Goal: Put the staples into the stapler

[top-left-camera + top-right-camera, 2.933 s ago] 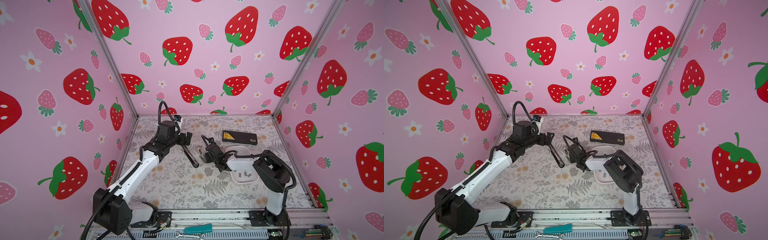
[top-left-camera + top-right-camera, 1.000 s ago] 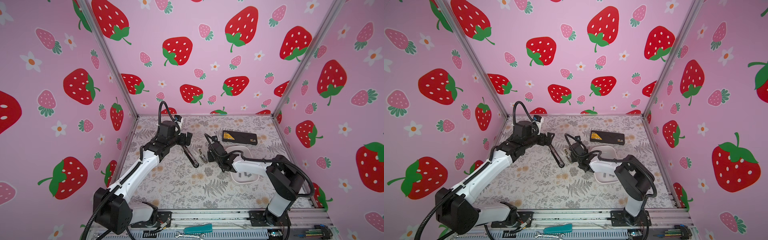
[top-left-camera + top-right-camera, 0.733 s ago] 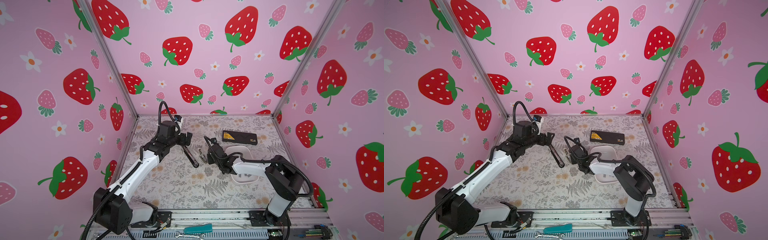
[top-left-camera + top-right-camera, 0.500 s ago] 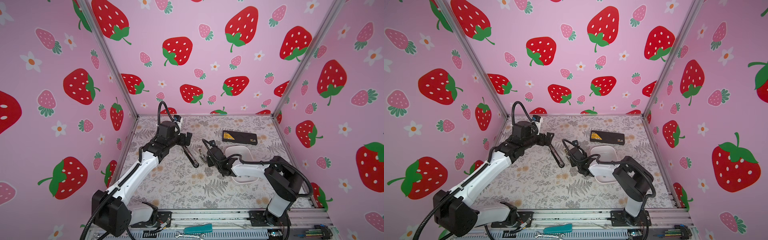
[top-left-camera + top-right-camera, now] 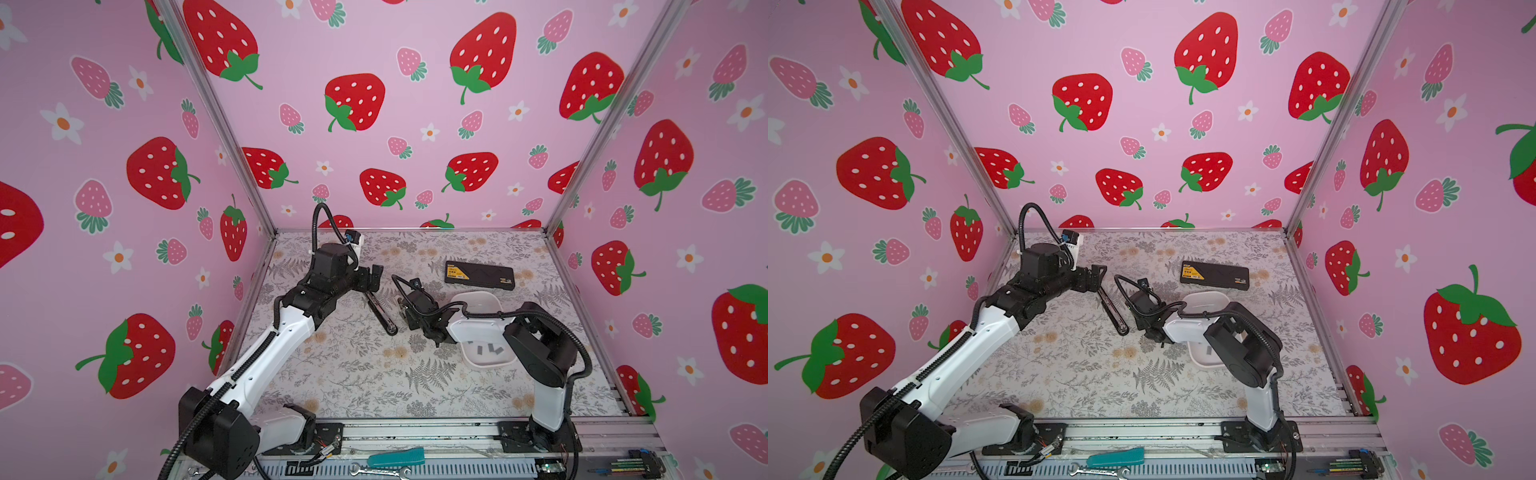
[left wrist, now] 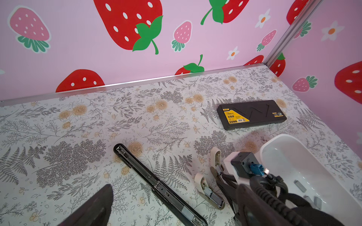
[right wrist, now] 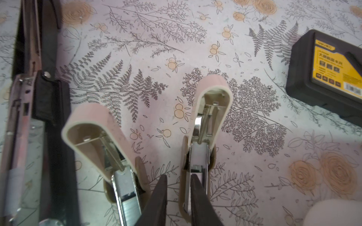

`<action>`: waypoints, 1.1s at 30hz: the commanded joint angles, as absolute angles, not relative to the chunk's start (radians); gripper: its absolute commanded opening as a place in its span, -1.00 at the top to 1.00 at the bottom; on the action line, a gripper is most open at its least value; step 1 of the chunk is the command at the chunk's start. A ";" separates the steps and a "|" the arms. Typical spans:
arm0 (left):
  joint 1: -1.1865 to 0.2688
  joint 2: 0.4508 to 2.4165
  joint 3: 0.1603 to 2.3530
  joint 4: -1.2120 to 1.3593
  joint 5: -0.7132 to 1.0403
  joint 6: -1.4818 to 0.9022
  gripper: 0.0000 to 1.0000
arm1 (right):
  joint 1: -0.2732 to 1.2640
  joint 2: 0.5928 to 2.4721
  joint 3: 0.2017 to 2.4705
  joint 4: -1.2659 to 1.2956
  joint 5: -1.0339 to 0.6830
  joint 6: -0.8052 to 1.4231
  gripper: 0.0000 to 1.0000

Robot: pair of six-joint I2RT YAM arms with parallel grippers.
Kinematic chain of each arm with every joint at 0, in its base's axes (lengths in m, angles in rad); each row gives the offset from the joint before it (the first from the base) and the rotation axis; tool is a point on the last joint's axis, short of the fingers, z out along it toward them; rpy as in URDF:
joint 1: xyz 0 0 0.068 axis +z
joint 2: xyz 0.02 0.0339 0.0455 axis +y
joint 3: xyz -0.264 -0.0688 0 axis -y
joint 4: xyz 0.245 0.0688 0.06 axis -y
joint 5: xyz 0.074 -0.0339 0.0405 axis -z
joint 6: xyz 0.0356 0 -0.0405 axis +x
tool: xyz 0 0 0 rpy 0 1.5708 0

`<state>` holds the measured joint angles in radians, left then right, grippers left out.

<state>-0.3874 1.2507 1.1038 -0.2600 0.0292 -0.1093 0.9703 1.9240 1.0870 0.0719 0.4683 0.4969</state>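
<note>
Pink walls (image 5: 291, 62) with printed strawberries stand around a floral tabletop (image 5: 353, 374). The right gripper (image 7: 177, 179) is low over it, and its 2 dark fingers (image 7: 156, 201) are almost together: only a narrow gap is between them, with nothing gripped in it. One open pink stapler (image 7: 211, 92) has its metal magazine partly hidden behind 1 finger; I cannot tell if they touch. The other pink stapler (image 7: 94, 125), also open, is just beside the second finger and shows a ribbed grey strip in its magazine. Beyond it lies a long black stapler (image 5: 380, 311), and the left gripper (image 5: 371, 279) hangs above one end of it, fingers spread wide and empty. The staples (image 6: 300, 186), several short grey strips, lie in a white tray (image 6: 290, 152) behind the right gripper's fingers, apart from them. A black case (image 5: 480, 275) with a yellow label lies well apart from both grippers.
</note>
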 commanded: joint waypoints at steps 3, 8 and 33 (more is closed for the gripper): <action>-0.388 1.249 1.108 -0.265 0.015 -0.101 -0.98 | 0.965 1.937 1.109 0.021 0.521 0.510 0.52; -0.389 1.249 1.108 -0.265 0.015 -0.100 -0.98 | 0.966 1.961 1.122 0.009 0.508 0.514 0.51; -0.390 1.246 1.107 -0.264 0.017 -0.099 -0.98 | 0.965 1.919 1.160 -0.029 0.546 0.517 0.72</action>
